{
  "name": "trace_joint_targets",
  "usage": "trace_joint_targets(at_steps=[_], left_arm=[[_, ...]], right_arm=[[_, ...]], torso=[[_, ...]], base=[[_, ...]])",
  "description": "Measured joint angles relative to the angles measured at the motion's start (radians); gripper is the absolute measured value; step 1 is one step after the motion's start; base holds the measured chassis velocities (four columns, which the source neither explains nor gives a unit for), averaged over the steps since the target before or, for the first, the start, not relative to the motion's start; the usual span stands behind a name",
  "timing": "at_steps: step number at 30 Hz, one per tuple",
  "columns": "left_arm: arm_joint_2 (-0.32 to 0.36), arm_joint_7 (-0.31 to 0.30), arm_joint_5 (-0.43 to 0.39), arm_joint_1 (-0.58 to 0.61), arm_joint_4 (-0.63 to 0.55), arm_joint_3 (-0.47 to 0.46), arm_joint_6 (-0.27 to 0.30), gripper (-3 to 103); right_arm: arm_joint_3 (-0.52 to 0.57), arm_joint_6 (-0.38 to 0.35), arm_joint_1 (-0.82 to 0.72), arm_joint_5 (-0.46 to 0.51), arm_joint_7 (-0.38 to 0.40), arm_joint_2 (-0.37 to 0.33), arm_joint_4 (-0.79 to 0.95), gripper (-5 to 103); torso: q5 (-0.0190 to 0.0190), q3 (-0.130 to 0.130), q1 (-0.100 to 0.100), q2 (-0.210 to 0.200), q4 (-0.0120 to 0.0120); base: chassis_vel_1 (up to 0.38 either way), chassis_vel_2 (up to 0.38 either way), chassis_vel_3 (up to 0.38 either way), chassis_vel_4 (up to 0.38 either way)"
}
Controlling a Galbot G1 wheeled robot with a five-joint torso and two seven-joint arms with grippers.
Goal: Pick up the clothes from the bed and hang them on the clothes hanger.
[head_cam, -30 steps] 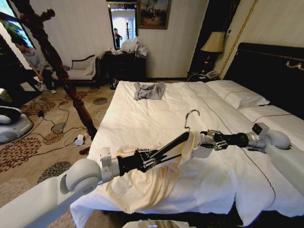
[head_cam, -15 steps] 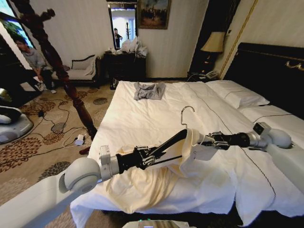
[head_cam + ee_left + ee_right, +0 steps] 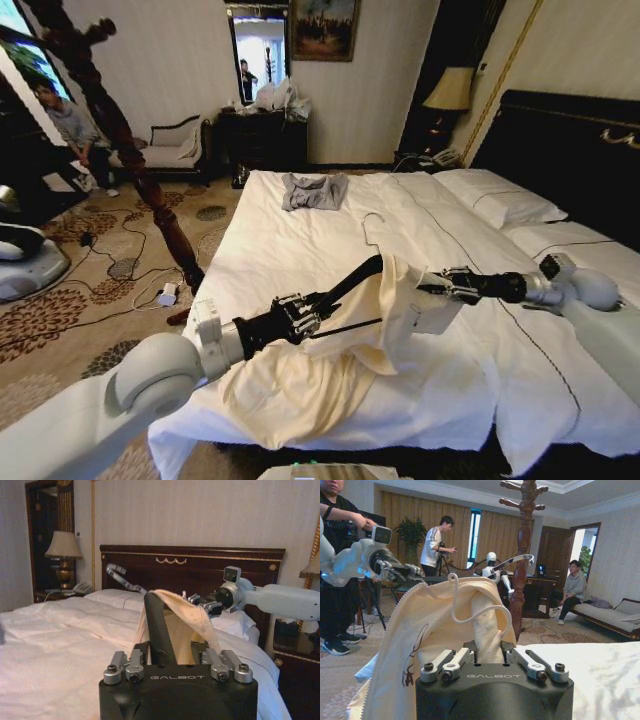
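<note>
Two grippers met over the wide white-sheeted bed [image 3: 300, 260]: the left gripper [image 3: 298, 316] was opening around the low end of the thin black triangular hanger [image 3: 345, 288], while the right gripper [image 3: 432, 287] was clamped on the large cream long-sleeved garment [image 3: 300, 385] draped over the hanger's shoulder. The hanger's long axis ran from the left gripper up toward the far side of the bed, hook [image 3: 370, 222] foremost, and the garment's body trailed down to the near bed edge, closer to the left arm.

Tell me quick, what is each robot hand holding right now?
Left gripper: opening around the clothes hanger.
Right gripper: shut on the clothes, pulling them over the hanger above the bed.
</note>
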Motion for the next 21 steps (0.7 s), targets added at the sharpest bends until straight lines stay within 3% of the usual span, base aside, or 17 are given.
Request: trace_joint_targets(at_steps=[1, 5, 7, 12, 13, 14, 21], left_arm=[[0.000, 0.000, 0.000, 0.000, 0.000, 0.000, 0.000, 47], [-0.020, -0.007, -0.006, 0.055, 0.000, -0.066, 0.007, 70], [-0.022, -0.007, -0.007, 0.062, 0.000, -0.078, 0.007, 70], [-0.024, -0.010, 0.013, 0.081, 0.001, -0.089, 0.000, 90], [-0.024, -0.010, 0.018, 0.084, 0.001, -0.088, -0.001, 90], [-0.025, -0.011, 0.025, 0.091, 0.001, -0.088, -0.002, 98], [-0.034, -0.008, 0.022, 0.116, 0.002, -0.143, -0.007, 100]], right_arm=[[0.000, 0.000, 0.000, 0.000, 0.000, 0.000, 0.000, 22], [0.000, 0.003, -0.001, 0.001, 0.003, 0.004, 0.002, 22], [0.000, 0.004, -0.002, 0.001, 0.002, 0.004, 0.003, 22], [-0.002, 0.008, -0.002, 0.001, 0.000, 0.007, 0.009, 22], [-0.002, 0.009, -0.002, 0.001, 0.002, 0.008, 0.011, 22], [-0.001, 0.010, -0.001, 0.002, 0.008, 0.010, 0.017, 22], [0.017, 0.036, -0.005, -0.009, 0.028, 0.020, 0.010, 22]], torso=[[0.0000, 0.000, 0.000, 0.000, 0.0000], [-0.0002, 0.000, 0.000, 0.000, 0.0001], [-0.0002, 0.000, 0.000, 0.000, 0.0001], [-0.0001, 0.000, 0.000, 0.000, 0.0000], [-0.0001, 0.000, 0.000, 0.000, 0.0000], [-0.0002, 0.000, 0.000, 0.000, 0.0000], [-0.0002, 0.000, 0.000, 0.000, 0.0000]], base=[[0.000, 0.000, 0.000, 0.000], [0.000, 0.000, 0.000, 0.000], [0.000, 0.000, 0.000, 0.000], [0.000, 0.000, 0.000, 0.000], [0.000, 0.000, 0.000, 0.000], [0.000, 0.000, 0.000, 0.000], [0.000, 0.000, 0.000, 0.000]])
